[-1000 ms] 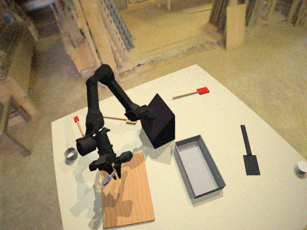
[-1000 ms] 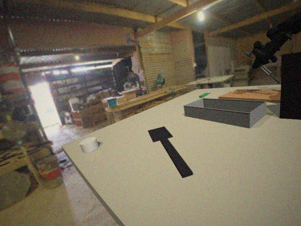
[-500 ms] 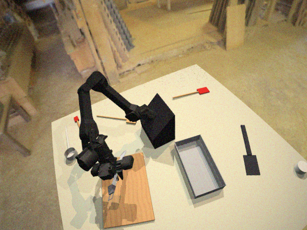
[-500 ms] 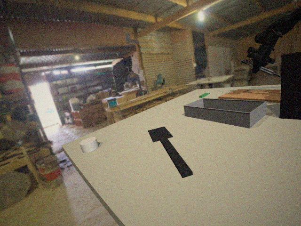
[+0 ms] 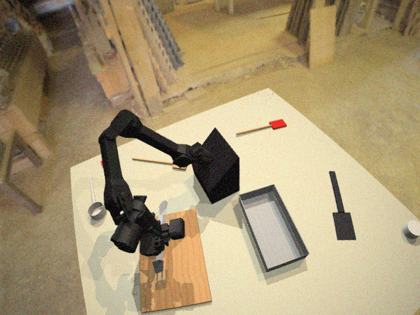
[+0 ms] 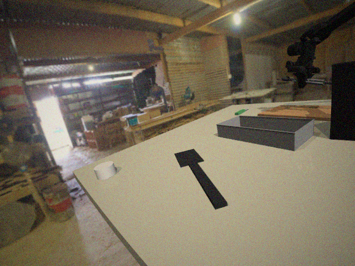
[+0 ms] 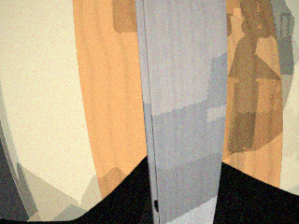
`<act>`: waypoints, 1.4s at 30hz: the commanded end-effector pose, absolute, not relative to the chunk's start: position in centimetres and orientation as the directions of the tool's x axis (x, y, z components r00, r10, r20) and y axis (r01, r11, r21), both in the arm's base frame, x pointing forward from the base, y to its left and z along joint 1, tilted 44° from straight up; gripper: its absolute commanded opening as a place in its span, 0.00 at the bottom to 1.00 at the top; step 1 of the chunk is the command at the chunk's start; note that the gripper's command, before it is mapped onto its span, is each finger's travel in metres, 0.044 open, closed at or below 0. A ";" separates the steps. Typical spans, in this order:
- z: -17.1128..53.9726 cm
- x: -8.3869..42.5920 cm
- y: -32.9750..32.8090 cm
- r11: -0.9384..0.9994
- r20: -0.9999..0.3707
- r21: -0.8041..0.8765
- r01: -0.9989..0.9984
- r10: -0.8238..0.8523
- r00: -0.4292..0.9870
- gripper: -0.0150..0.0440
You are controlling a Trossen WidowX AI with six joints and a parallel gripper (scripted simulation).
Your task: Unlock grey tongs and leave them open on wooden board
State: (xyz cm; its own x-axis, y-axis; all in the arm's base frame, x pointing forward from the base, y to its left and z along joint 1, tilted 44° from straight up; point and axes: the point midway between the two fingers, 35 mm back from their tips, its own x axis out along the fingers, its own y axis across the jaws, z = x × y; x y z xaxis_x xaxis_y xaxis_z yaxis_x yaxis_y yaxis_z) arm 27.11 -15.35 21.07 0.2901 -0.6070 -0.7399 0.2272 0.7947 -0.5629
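Observation:
My gripper (image 5: 165, 233) (image 6: 301, 83) (image 7: 174, 159) is shut on the grey tongs (image 5: 163, 207) (image 6: 317, 82) (image 7: 187, 84) and points down. It holds them roughly level in the air, well above the wooden board (image 5: 193, 264) (image 6: 286, 112) (image 7: 109, 117). The tongs run lengthwise over the board, with a dark block and thin prongs at their near end in the top view. The gripper hides their middle there. How far their arms stand apart, and whether the lock is on, cannot be told. The roasting tin (image 5: 287, 262) (image 6: 255, 136) stands empty, right of the board.
A tall black block (image 5: 216, 166) (image 6: 342, 100) stands behind the board and tin. A black spatula (image 5: 344, 225) (image 6: 204, 180), a white cup (image 5: 413, 228) (image 6: 105, 170), a red-headed spatula (image 5: 277, 124), a ladle (image 5: 96, 210) and a green object (image 6: 241, 112) lie around.

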 end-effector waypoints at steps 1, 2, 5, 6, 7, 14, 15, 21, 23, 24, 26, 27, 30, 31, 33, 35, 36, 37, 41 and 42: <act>21.5 27.4 -15.5 0.771 -0.735 -0.597 0.224 -0.637 0.232 0.00; 21.5 27.4 -15.5 0.765 -0.734 -0.606 0.220 -0.644 0.215 0.00; 21.6 27.5 -15.5 0.744 -0.727 -0.635 0.207 -0.666 0.166 0.00; 21.7 27.6 -15.6 0.737 -0.724 -0.645 0.202 -0.674 0.150 0.00; 21.7 27.6 -15.6 0.730 -0.719 -0.655 0.197 -0.682 0.134 0.00; 21.8 27.7 -15.6 0.718 -0.712 -0.670 0.188 -0.693 0.111 0.00; 21.8 27.7 -15.6 0.718 -0.712 -0.670 0.188 -0.693 0.111 0.00; 21.6 27.8 -15.8 0.718 -0.712 -0.670 0.188 -0.693 0.111 0.00; 21.4 27.9 -16.0 0.719 -0.713 -0.669 0.188 -0.693 0.111 0.00; 21.3 27.9 -16.1 0.719 -0.713 -0.669 0.188 -0.693 0.111 0.00; 21.1 28.0 -16.3 0.719 -0.713 -0.669 0.188 -0.692 0.111 0.00; 21.0 28.0 -16.4 0.719 -0.713 -0.669 0.188 -0.692 0.111 0.00; 20.6 28.1 -16.7 0.719 -0.713 -0.669 0.189 -0.692 0.111 0.00; 20.5 28.2 -16.8 0.719 -0.713 -0.669 0.189 -0.692 0.111 0.00; 20.3 28.2 -17.1 0.719 -0.713 -0.669 0.189 -0.692 0.111 0.00; 20.0 28.3 -17.3 0.719 -0.713 -0.668 0.189 -0.692 0.111 0.00; 19.9 28.3 -17.4 0.719 -0.713 -0.668 0.189 -0.692 0.111 0.00; 19.8 28.3 -17.5 0.719 -0.713 -0.668 0.189 -0.692 0.111 0.00; 19.4 28.4 -18.0 0.719 -0.713 -0.668 0.189 -0.692 0.111 0.00; 19.2 28.5 -18.1 0.719 -0.713 -0.668 0.189 -0.692 0.111 0.00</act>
State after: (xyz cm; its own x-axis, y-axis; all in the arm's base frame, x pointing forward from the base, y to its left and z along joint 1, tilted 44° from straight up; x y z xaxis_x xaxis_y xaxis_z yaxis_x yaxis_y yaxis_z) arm 28.40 -17.87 19.74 0.1096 -0.6963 -0.7094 0.1960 0.7148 -0.6713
